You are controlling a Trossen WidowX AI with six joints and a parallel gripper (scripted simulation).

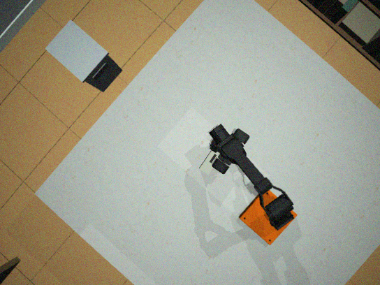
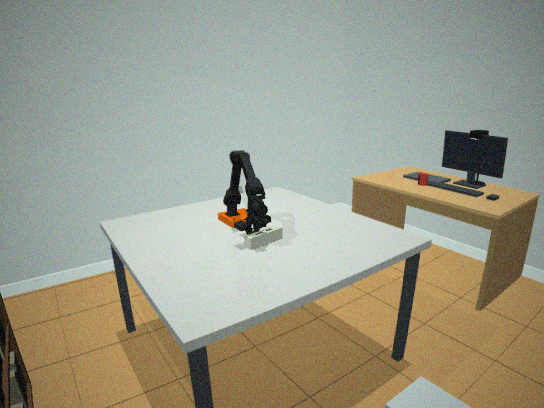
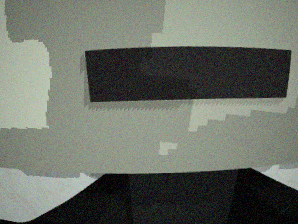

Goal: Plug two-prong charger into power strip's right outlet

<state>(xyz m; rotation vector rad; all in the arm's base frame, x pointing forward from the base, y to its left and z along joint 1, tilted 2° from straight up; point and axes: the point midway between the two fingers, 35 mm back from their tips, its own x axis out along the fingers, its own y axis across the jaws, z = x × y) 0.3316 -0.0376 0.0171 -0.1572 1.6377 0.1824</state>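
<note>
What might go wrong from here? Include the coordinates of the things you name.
The gripper [image 2: 252, 231] is shut on something right at the power strip [image 1: 207, 167] [image 2: 265, 238] [image 3: 100, 150], yet neither prongs nor outlet can be made out, so a crooked push could jam at the shutter.

The strip sits on a plain tabletop [image 1: 140, 157] [image 2: 200, 280] with no clamp in sight; pushing might make it slide.

I can't read any text, label, brand, number or sign on anything in my top, exterior or wrist views.
</note>
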